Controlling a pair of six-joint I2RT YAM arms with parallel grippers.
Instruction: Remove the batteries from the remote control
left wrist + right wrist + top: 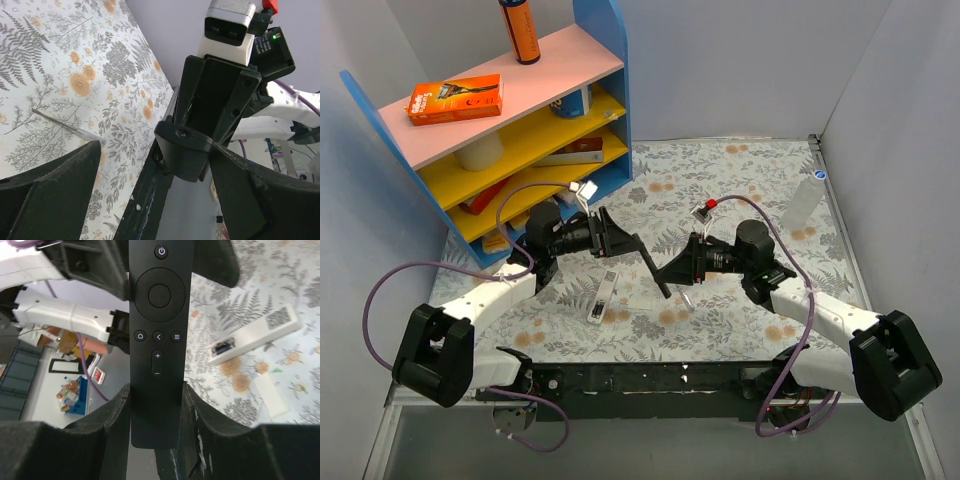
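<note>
The right jaws are clamping the lower end of the black remote control (159,340), holding it aloft just right of the white remote (605,297). This is likely presenting it to the left jaws, which are gaping wide around its top, gripping nothing. Batteries are showing in the white remote. A floral worktop (740,180) is lying beneath, and a shelf unit (535,140) is standing behind the white remote.

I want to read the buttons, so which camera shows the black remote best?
The right wrist view: the black remote fills the centre, buttons facing the camera, clamped in the right gripper. The top view shows it only as a thin dark bar. The left wrist view does not clearly show it.
</note>
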